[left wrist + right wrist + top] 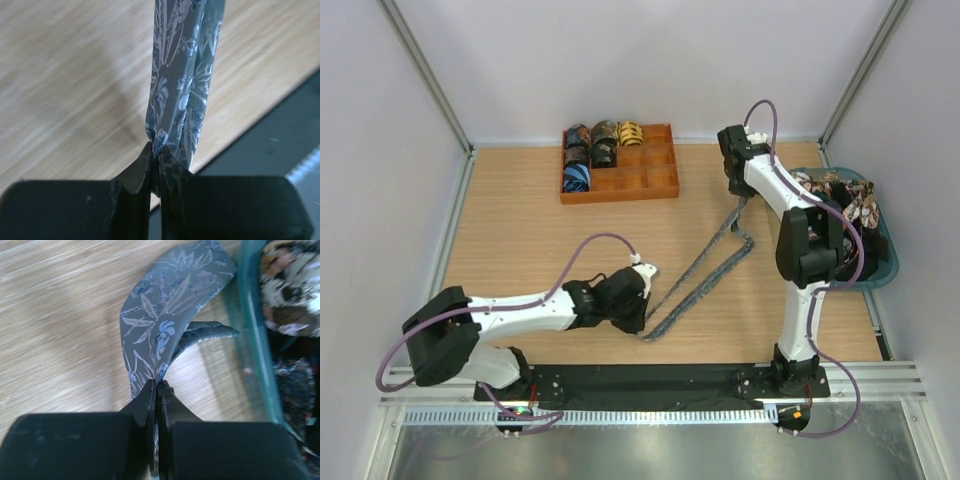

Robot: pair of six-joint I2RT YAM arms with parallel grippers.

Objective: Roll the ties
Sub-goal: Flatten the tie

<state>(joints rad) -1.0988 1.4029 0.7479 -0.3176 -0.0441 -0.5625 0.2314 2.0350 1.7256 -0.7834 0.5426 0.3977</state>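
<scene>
- Where the wooden surface [520, 230] is bare at its middle, the grey-blue tie [712, 283] lies stretched out and doubled back on itself in a narrow hairpin, running from near the front edge up toward the right rear.
- The left tool [642, 322] is low over the near end of the tie, by the dark strip at the front.
- In the left wrist view, the left tool [155, 156] is pinched closed with the leaf-printed tie [180, 75] caught between its fingertips, and two layers of fabric run away from the tips.
- The right tool [736, 200] is at the far end of the tie, close to the teal bin [888, 262].
- In the right wrist view, the right tool [156, 386] is also clamped on the tie [170, 305], whose wide end fans out just beside the bin wall [255, 340].
- Loose ties [845, 195] are heaped in the bin.
- Rolled ties [604, 146] sit in the left compartments of the orange tray [655, 185] at the back.
</scene>
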